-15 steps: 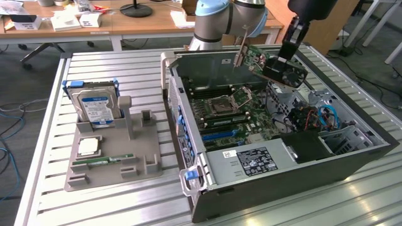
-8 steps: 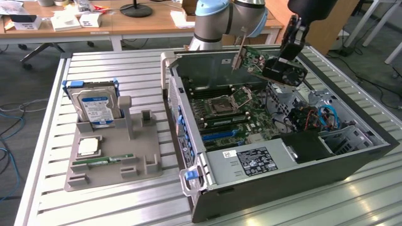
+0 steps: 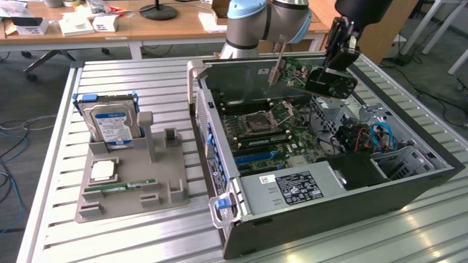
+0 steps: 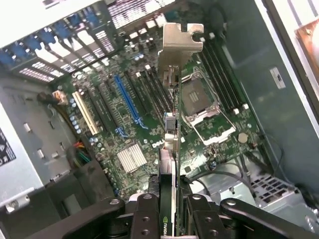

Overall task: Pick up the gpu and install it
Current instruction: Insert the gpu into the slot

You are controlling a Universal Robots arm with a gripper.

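The gpu, a dark card with a black cooler and a silvery end bracket, hangs in the air over the far side of the open computer case. My gripper is shut on its cooler end. In the wrist view the gpu is seen edge-on, gripped between my fingers, with its bracket pointing away from me. Below it lies the green motherboard with a blue slot and the open processor socket.
A grey holder on the slatted table at the exterior view's left carries a hard drive, a processor and a memory stick. Inside the case sit the power supply and loose cables.
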